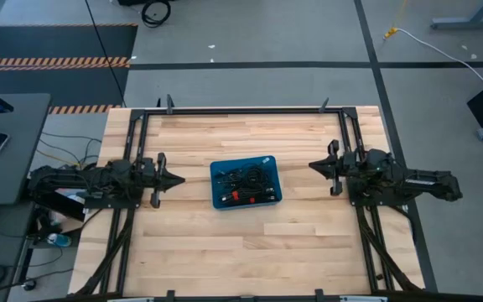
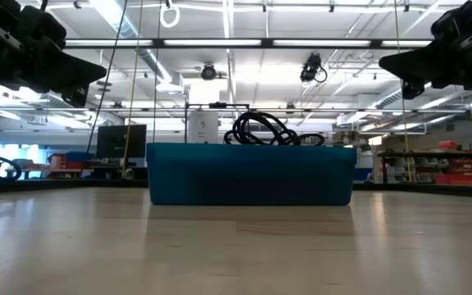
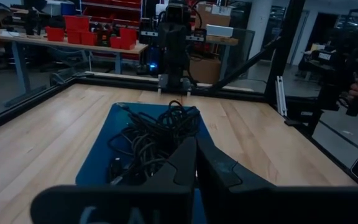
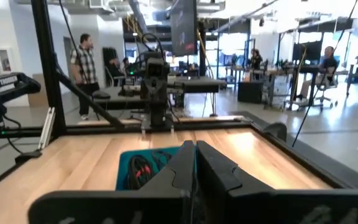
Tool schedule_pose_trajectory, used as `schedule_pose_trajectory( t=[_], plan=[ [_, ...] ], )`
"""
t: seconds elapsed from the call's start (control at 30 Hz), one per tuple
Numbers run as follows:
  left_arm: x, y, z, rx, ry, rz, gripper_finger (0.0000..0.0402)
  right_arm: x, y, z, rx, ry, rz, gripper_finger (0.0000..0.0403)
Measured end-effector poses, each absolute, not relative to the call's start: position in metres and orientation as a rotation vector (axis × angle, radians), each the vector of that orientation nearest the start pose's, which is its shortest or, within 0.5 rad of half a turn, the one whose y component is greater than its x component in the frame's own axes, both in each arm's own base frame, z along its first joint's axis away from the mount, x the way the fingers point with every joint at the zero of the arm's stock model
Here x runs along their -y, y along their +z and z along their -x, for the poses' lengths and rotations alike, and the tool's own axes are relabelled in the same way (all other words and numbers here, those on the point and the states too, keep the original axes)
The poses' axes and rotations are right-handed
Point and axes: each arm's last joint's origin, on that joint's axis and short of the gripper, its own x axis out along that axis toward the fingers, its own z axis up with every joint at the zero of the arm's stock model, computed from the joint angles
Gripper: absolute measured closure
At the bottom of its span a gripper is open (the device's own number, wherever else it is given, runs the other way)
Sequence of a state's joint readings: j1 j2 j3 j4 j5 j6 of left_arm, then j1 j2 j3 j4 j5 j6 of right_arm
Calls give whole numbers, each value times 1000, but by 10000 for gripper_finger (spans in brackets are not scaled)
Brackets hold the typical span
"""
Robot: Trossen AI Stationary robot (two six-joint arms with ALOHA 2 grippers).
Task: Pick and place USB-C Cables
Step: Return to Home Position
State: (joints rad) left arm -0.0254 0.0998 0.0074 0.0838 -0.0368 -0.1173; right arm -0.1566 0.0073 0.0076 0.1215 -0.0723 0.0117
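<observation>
High view gives you the layout. The left gripper and the right gripper face each other across the table. Each has its jaws pressed together to a point, with nothing between them.

The blue bin sits on the line between the two jaw tips, touching neither. A strip of bare wood lies on either side of it, and the gap toward the right jaws looks about as wide as the gap toward the left.

The cables lie piled inside the bin, a black tangle with red ties showing. In the low view a few loops stand up above the rim. That view also shows both grippers hanging above the tabletop, higher than the bin's rim.

Dark frame rails run along one long edge and down each side beneath the arms. Your open wood is ahead of each pair of jaws, plus the wide bare stretch beside the bin on the side away from that long rail.

In the right wrist view a person stands beyond the table's edge, well behind the left arm.
</observation>
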Motion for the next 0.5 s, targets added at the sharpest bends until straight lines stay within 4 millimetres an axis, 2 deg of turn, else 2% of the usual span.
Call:
schedule_pose_trajectory(
  t=[0.5],
  plan=[
    [1, 166, -103, -4, 26, 85, 383, 3, 171, -98, 61, 8, -132, 380]
  ],
)
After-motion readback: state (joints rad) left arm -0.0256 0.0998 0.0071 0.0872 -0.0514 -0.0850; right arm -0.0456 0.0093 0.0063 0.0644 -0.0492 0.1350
